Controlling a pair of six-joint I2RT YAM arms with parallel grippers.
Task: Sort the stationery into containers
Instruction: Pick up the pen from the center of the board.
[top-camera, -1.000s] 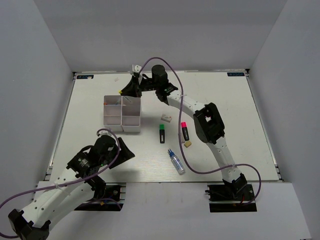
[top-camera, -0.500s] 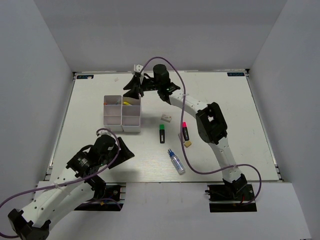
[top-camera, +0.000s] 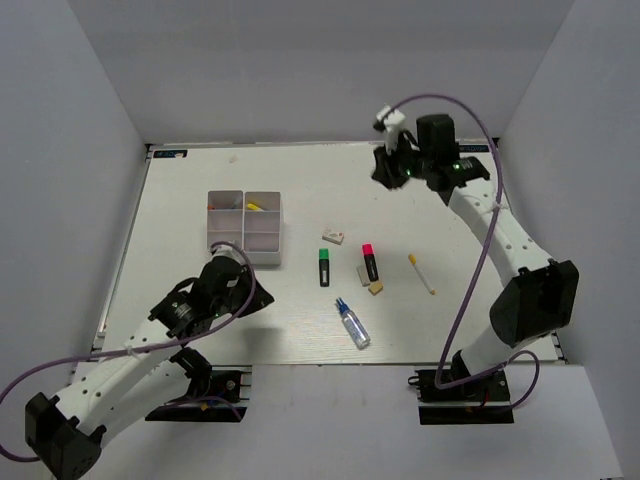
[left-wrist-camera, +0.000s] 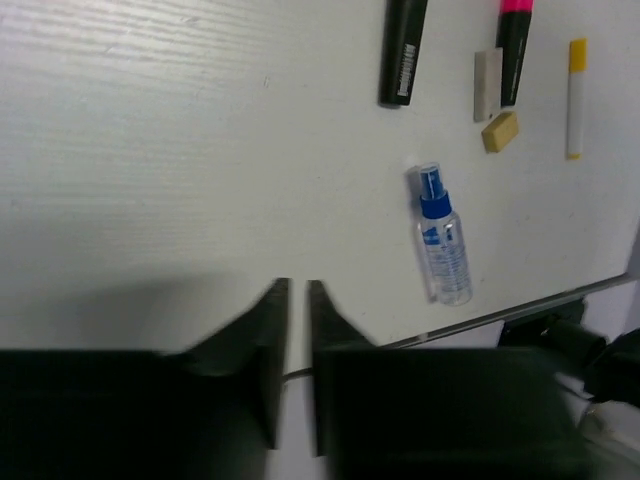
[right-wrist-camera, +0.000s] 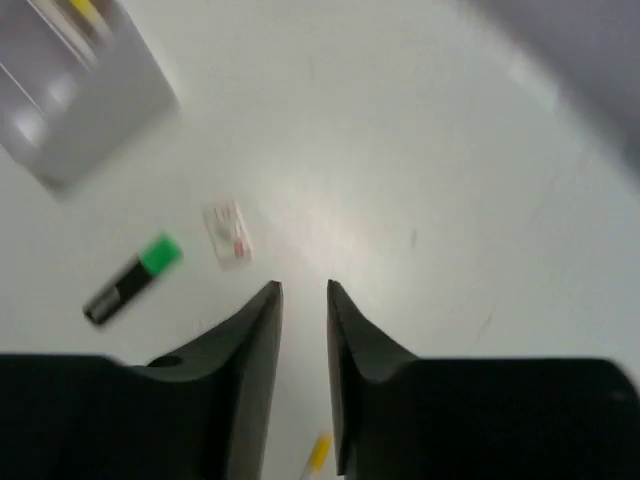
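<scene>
The white organizer box (top-camera: 245, 245) stands at the left middle, with yellow-tipped pens (top-camera: 255, 207) in its far compartments. On the table lie a white eraser (top-camera: 334, 236), a green-capped highlighter (top-camera: 323, 267), a red-capped highlighter (top-camera: 369, 262), a tan eraser (top-camera: 376, 288), a blue-capped spray bottle (top-camera: 351, 323) and a yellow-tipped pen (top-camera: 421, 273). My right gripper (top-camera: 385, 170) hangs high over the far table, jaws slightly apart and empty (right-wrist-camera: 304, 290). My left gripper (top-camera: 243, 292) is slightly open and empty (left-wrist-camera: 297, 290), just in front of the box. The left wrist view shows the spray bottle (left-wrist-camera: 442, 235) and a white stick (left-wrist-camera: 487, 84).
The right wrist view shows the box (right-wrist-camera: 80, 100), the green-capped highlighter (right-wrist-camera: 135, 278) and the white eraser (right-wrist-camera: 228, 233) below it. Grey walls enclose the table on three sides. The table's near edge (left-wrist-camera: 520, 312) runs just past the spray bottle.
My right gripper left the box's far side and swung right and up, uncovering the yellow-tipped pen on the table. My left gripper moved a little towards the box.
</scene>
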